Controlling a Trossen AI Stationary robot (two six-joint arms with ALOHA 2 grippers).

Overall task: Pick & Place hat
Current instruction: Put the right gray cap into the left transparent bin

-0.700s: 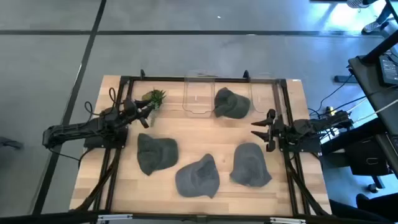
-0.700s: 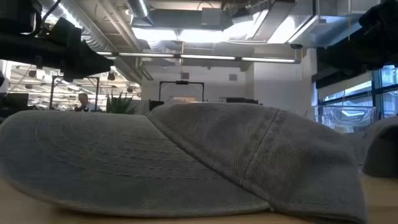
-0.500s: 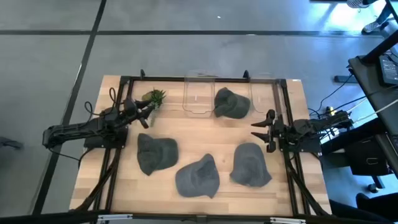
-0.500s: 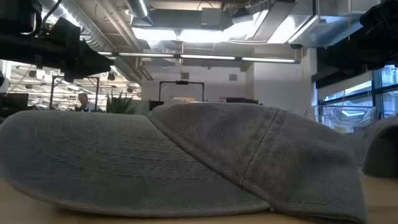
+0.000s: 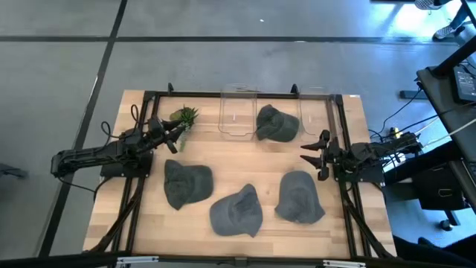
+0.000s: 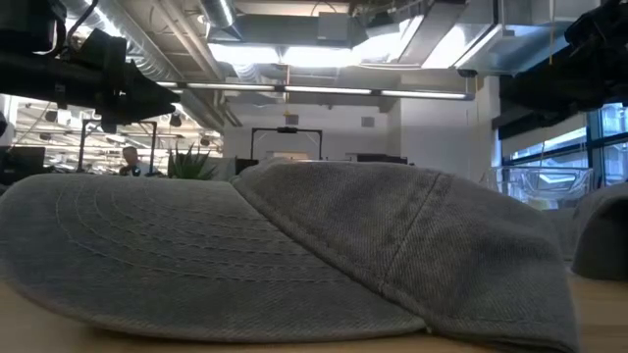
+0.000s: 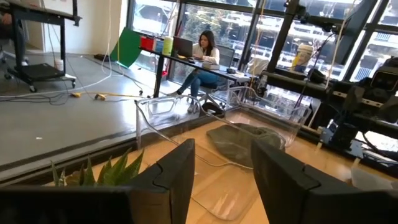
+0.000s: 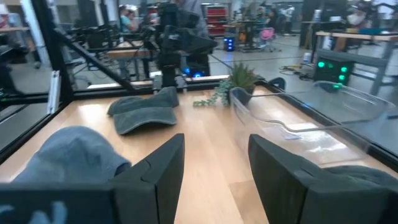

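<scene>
Three grey caps lie crown up on the wooden table: one at the left (image 5: 185,183), one at the near middle (image 5: 236,211), one at the right (image 5: 300,196). A fourth grey cap (image 5: 277,123) lies between two clear bins at the far side, and it also shows in the left wrist view (image 7: 245,135). My left gripper (image 5: 178,132) is open and empty above the table's left, near a small plant (image 5: 184,115). My right gripper (image 5: 306,154) is open and empty at the table's right, above and beyond the right cap. The low view is filled by the near cap (image 6: 294,245).
Two clear plastic bins (image 5: 238,115) stand side by side at the far edge. A black frame (image 5: 338,134) runs along the table's sides and far edge. Bare wood lies between the caps and the bins. A person sits at a desk far behind (image 7: 205,59).
</scene>
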